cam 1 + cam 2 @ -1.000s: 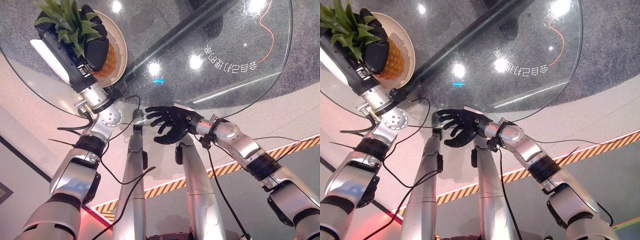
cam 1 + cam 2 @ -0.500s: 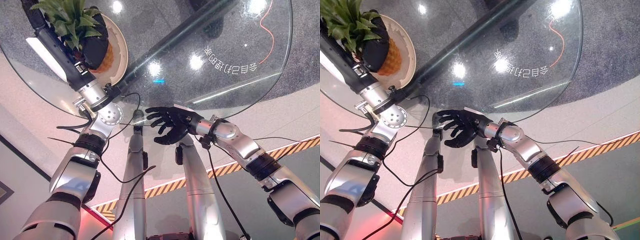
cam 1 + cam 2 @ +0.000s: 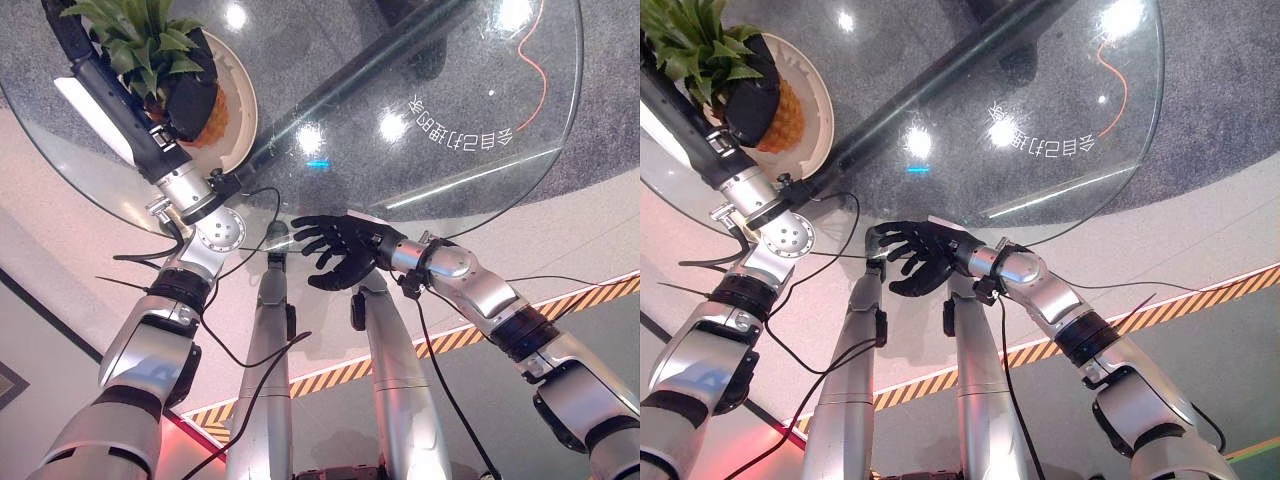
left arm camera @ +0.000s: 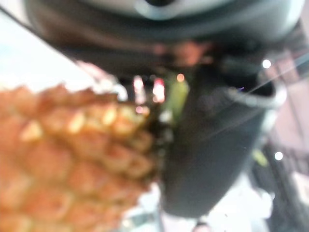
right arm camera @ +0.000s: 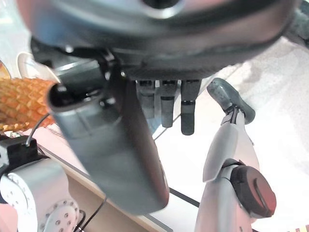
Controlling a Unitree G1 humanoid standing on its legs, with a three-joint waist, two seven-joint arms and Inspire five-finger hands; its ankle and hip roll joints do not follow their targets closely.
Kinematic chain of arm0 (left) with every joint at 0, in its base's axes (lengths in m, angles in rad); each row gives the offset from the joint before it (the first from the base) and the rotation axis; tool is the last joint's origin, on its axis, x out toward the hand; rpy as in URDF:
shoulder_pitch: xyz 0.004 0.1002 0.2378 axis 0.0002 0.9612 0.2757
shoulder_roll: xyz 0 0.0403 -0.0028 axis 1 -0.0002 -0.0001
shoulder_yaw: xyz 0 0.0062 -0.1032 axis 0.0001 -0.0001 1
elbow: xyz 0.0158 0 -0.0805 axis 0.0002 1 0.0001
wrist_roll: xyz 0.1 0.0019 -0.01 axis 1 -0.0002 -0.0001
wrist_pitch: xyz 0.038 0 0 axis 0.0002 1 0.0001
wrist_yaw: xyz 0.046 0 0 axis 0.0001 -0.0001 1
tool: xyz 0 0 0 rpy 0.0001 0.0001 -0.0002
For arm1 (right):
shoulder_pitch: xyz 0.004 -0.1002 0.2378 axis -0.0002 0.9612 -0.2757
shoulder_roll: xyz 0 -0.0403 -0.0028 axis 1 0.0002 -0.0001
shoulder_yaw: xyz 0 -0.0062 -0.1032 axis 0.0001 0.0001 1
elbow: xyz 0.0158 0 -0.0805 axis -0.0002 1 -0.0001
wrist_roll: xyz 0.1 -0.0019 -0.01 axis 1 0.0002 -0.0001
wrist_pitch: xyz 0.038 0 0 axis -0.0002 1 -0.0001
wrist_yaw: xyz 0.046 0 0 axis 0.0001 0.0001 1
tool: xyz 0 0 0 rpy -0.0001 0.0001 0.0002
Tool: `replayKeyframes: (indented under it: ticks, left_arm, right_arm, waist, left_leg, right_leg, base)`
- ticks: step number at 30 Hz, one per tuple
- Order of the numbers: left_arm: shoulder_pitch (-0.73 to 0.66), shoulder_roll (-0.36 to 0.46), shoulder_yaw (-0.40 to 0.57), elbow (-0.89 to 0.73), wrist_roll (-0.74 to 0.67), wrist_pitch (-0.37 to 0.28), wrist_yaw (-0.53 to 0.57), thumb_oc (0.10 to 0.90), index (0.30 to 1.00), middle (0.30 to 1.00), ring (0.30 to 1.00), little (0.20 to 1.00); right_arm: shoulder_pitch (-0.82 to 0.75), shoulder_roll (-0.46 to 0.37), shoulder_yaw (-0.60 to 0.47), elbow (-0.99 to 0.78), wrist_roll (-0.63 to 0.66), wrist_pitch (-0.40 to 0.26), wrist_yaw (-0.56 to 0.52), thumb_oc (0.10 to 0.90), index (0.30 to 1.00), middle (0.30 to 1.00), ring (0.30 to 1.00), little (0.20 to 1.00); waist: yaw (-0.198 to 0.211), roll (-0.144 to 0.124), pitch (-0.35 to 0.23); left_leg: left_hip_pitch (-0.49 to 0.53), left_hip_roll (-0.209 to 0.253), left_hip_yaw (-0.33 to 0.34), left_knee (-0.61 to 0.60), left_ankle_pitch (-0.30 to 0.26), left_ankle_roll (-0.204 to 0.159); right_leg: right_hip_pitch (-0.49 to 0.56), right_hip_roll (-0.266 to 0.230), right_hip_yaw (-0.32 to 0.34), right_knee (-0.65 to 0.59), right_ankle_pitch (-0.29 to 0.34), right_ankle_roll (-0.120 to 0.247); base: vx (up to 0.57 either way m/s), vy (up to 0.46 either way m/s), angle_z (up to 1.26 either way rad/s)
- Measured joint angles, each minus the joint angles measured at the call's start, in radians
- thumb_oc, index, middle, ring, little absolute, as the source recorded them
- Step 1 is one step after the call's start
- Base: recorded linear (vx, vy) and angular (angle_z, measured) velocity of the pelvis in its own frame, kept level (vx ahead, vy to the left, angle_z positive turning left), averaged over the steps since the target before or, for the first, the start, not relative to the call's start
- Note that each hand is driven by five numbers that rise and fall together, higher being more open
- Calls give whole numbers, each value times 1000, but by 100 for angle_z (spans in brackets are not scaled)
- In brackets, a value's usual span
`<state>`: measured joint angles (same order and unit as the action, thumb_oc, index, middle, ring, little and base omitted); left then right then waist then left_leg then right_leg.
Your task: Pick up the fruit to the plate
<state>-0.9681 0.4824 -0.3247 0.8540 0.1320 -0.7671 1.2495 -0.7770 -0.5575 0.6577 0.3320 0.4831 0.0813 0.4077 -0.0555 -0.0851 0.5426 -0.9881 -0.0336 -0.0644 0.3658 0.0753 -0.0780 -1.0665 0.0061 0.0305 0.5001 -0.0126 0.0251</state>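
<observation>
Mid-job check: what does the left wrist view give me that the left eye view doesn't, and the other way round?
The left wrist view shows the pineapple skin from very close, with the left hand dark thumb held open beside it. The left eye view adds the layout: the cream plate on the round glass table, the fruit's green crown over the plate, and the right hand spread open below the table's near edge, holding nothing. Both show the pineapple beside the open left hand.
</observation>
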Motion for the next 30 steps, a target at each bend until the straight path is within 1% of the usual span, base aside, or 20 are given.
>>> replayKeyframes:
  ticks: [7,12,18,21,25,30]
  left_arm:
    - [39,-1,0,-1,-18,0,-51,800,900,900,900,900]
    - [73,-4,0,-5,-23,-3,-68,800,900,900,900,900]
    - [103,-5,0,-7,-65,-5,-103,800,900,900,900,900]
    - [117,-5,0,-11,-87,-11,-124,800,900,900,900,900]
    - [142,-5,2,-16,-88,-29,-124,800,900,900,900,900]
    - [174,-5,2,-52,-98,-33,-133,800,900,900,900,900]
  right_arm:
    - [13,4,5,1,-1,4,-1,800,900,900,900,900]
    - [37,5,5,2,-3,4,-1,800,900,900,900,900]
    - [52,6,12,2,-11,7,-1,800,900,900,900,900]
    - [63,5,10,2,-12,8,-13,800,900,900,900,900]
    - [70,4,9,2,-12,8,-19,800,900,900,900,900]
    - [76,3,6,-5,-12,8,-20,800,900,900,900,900]
  waist:
    - [5,0,0]
    - [22,0,0]
    - [33,1,0]
    - [45,1,0]
    - [52,1,0]
    - [53,1,1]
  left_leg:
    - [31,0,0,-21,6,-2]
    - [64,4,-1,-51,14,-5]
    - [96,7,-2,-74,20,-5]
    - [108,8,-2,-85,22,-6]
    - [115,10,-3,-91,23,-6]
    - [116,10,-7,-94,23,-6]
  right_leg:
    - [24,-1,1,-8,0,0]
    - [46,1,1,-19,0,-1]
    - [76,2,-1,-34,1,-2]
    - [85,2,-2,-38,1,-2]
    - [92,3,-4,-43,1,-2]
    - [96,3,-7,-49,1,-2]
  base:
    - [-8,-24,0]
    - [-10,-37,0]
    - [-1,-17,0]
    - [0,0,0]
    - [0,0,0]
    - [0,0,0]
